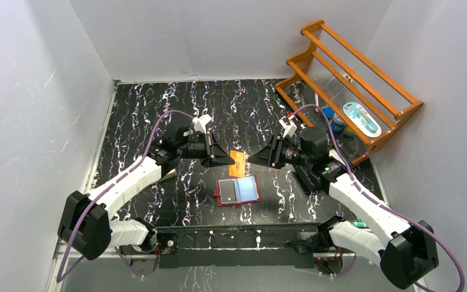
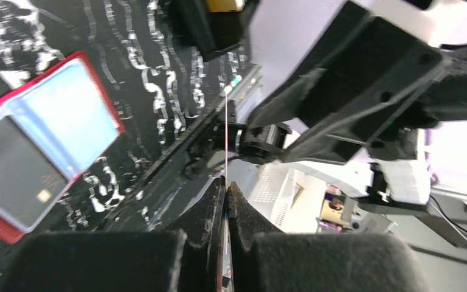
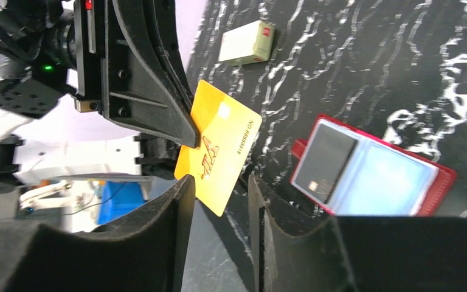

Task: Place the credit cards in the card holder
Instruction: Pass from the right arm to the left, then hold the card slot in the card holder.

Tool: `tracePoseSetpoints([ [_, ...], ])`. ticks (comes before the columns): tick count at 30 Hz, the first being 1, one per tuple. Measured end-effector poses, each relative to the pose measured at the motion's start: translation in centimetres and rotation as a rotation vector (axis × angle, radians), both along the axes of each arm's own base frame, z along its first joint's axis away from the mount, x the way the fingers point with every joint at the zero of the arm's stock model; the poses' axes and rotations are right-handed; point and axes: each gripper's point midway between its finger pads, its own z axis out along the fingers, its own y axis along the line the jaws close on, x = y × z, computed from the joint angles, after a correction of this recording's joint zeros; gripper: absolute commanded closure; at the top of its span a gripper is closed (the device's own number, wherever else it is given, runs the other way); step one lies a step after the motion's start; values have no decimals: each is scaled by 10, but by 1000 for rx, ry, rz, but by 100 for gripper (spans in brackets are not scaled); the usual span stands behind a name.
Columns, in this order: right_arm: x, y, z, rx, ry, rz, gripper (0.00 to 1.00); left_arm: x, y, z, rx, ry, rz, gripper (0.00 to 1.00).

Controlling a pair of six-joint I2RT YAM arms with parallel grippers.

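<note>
An orange credit card (image 1: 237, 163) hangs above the table between the two grippers. My left gripper (image 1: 228, 160) is shut on one end of it. In the left wrist view the card (image 2: 226, 140) shows edge-on as a thin line rising from the closed fingertips (image 2: 219, 201). My right gripper (image 3: 219, 188) is open, its fingers standing on either side of the card's (image 3: 219, 146) other end with gaps showing. The dark red card holder (image 1: 238, 190) lies open on the table just below, with a dark card (image 3: 323, 159) in one clear pocket.
A wooden rack (image 1: 352, 79) holding a blue-and-white item stands at the back right. A small pale box (image 3: 247, 41) lies on the black marbled table beyond the left gripper. White walls enclose the table on three sides.
</note>
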Motion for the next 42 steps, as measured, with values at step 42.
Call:
tracePoseSetpoints([
  [42,-13,-34,-200,-522,310,-10,60,-11,14,-185,316,241,51,100],
])
